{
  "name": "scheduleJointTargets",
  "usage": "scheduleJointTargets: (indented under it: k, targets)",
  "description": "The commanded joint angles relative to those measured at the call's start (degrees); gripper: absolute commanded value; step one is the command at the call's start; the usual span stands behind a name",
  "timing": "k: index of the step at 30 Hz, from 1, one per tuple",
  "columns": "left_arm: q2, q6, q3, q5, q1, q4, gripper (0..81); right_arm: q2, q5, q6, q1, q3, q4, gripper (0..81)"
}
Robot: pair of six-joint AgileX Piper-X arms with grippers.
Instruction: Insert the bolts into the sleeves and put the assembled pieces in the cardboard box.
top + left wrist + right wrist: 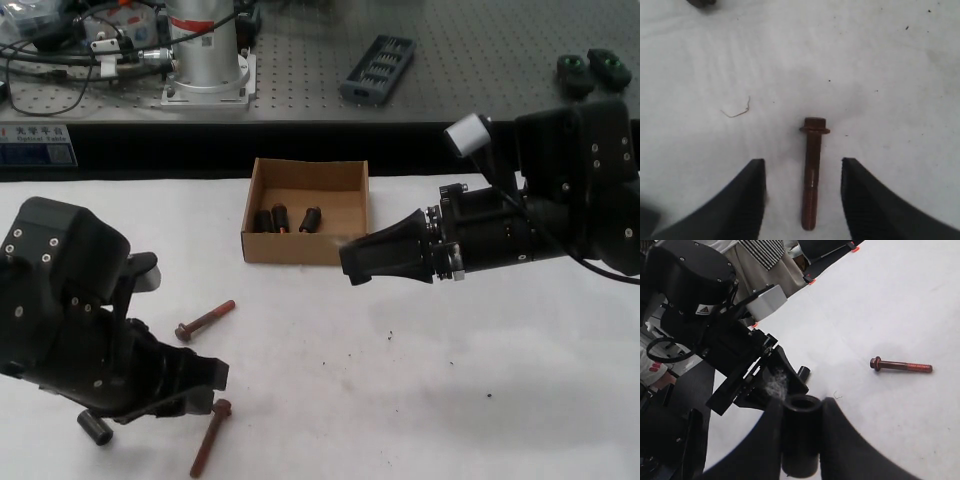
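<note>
A rusty bolt lies on the white bench between the spread fingers of my left gripper, which is open just above it. In the high view that bolt lies at the front left by the left gripper. A second bolt lies farther back, seen also in the right wrist view as the bolt. My right gripper is shut on a black sleeve, hole facing outward, held in the air in front of the cardboard box. A loose sleeve lies at the front left.
Inside the box lie three assembled pieces. Behind the white sheet runs a perforated metal table with a silver post, a grey tray and cables. The left arm's body looms opposite the right gripper.
</note>
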Motion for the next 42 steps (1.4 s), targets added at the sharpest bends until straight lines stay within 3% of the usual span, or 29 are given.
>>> scheduleJointTargets:
  k: [1,10,30,36,42]
  targets:
    - [1.45,-0.88,-0.69,-0.38,-0.32,1.07,35.6,-0.44,-0.26,0.13,-0.33,-0.37,0.54,4.4]
    - [7.48,0.19,-6.25,-1.14,-4.68,6.55,35.6,-0.44,-0.26,0.13,-0.33,-0.37,0.54,4.4]
    - [8.24,4.35,-9.37,-8.10,-6.39,10.33,35.6,-0.44,-0.27,0.13,-0.33,-0.37,2.78,4.4]
    - [8.24,4.35,-9.37,-8.15,-7.67,9.42,28.2,-0.44,-0.27,0.13,-0.33,-0.37,2.78,4.4]
    - [8.24,4.35,-9.37,-8.15,-7.67,8.67,27.9,-0.44,-0.27,0.13,-0.33,-0.37,2.78,4.4]
